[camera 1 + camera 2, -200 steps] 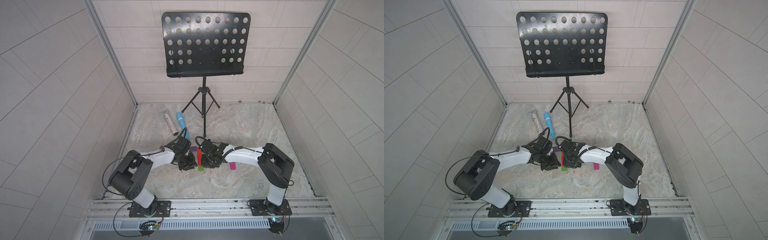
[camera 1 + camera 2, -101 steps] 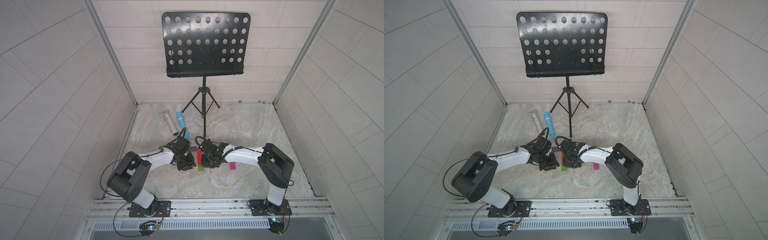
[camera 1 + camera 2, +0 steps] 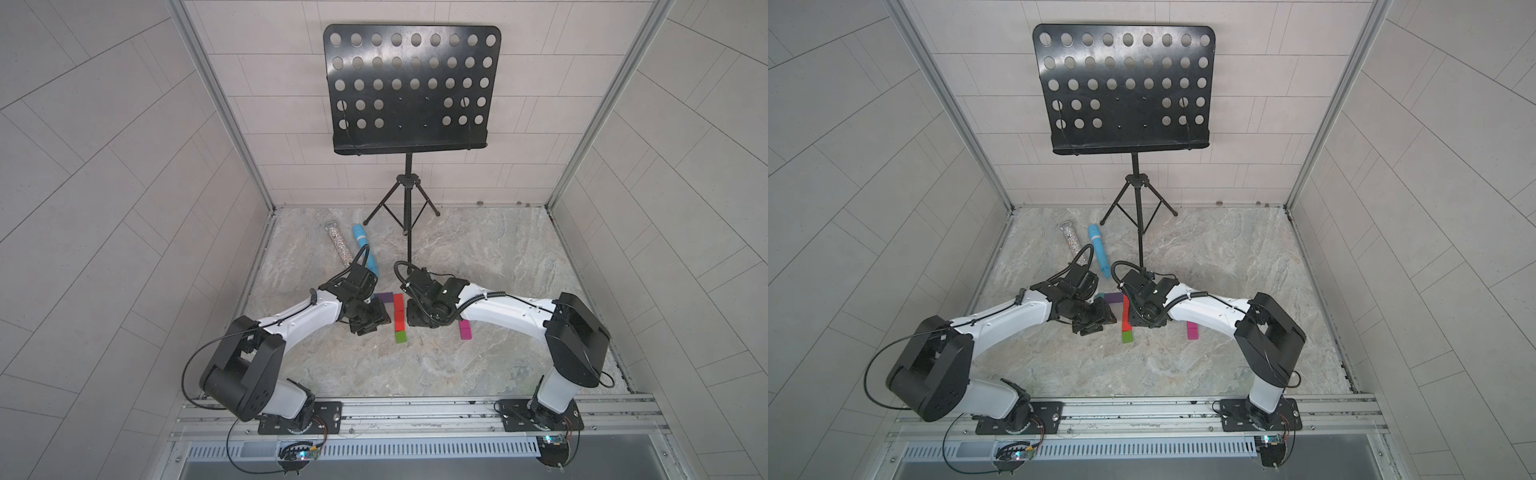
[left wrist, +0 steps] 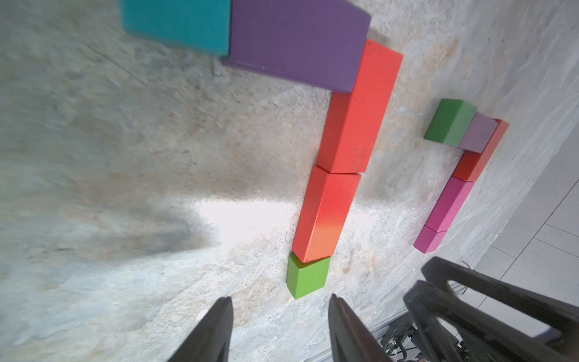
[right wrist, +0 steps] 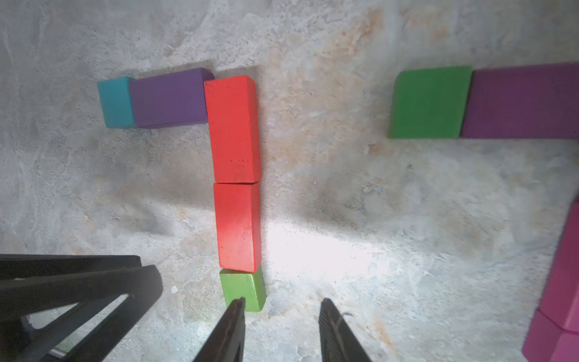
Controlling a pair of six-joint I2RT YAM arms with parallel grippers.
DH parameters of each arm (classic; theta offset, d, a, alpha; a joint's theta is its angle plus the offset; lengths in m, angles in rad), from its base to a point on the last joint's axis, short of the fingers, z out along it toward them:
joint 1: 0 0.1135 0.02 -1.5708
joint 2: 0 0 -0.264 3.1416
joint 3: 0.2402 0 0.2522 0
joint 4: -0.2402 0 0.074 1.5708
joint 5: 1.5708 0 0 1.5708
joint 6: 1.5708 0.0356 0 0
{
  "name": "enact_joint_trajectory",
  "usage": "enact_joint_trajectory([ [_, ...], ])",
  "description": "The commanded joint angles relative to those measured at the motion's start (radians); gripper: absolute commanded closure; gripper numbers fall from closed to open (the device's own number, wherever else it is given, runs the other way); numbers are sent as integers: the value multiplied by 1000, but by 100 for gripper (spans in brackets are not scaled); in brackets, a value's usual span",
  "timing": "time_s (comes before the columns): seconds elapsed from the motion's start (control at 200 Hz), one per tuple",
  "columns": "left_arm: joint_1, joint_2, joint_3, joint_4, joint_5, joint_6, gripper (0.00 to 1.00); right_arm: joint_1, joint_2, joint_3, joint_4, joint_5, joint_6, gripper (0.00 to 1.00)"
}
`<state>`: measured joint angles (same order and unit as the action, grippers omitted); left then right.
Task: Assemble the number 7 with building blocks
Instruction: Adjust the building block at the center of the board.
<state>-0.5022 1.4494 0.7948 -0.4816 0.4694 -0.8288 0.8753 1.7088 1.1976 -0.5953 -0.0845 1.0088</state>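
Observation:
Five building blocks lie in a 7 shape: a teal block [image 5: 114, 102] and a purple block [image 5: 169, 97] form the bar, and two red blocks [image 5: 233, 128] [image 5: 238, 225] and a small green block [image 5: 242, 291] form the stem. A second group lies beside it, made of a green block [image 4: 449, 120], a purple block [image 4: 477, 133], a red block [image 4: 479, 156] and magenta blocks [image 4: 449, 203]. My left gripper [image 4: 280, 301] hangs open just past the small green block [image 4: 308, 275], holding nothing. My right gripper [image 5: 283, 302] is open beside that block, also with nothing in it. In a top view both grippers flank the red stem [image 3: 398, 309].
A black music stand [image 3: 409, 232] stands on its tripod at the back centre. A blue microphone [image 3: 365, 249] and a glittery silver tube [image 3: 338, 245] lie at the back left. Tiled walls close in both sides. The arm bases sit on the front rail [image 3: 415, 409].
Both grippers have stayed open. The arms have barely moved and the blocks lie where they were.

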Motion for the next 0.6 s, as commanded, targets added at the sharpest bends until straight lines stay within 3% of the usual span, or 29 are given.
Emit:
enact_joint_trajectory([
  [0.0, 7, 29, -10, -13, -11, 13, 44, -17, -13, 8, -52, 28, -20, 57],
  [0.33, 57, 19, -61, 48, 24, -5, 40, 33, -90, -99, 34, 23, -5, 54],
  [0.595, 255, -138, -79, -141, 22, 191, 15, 143, 35, 27, -40, 69, 37, 47],
])
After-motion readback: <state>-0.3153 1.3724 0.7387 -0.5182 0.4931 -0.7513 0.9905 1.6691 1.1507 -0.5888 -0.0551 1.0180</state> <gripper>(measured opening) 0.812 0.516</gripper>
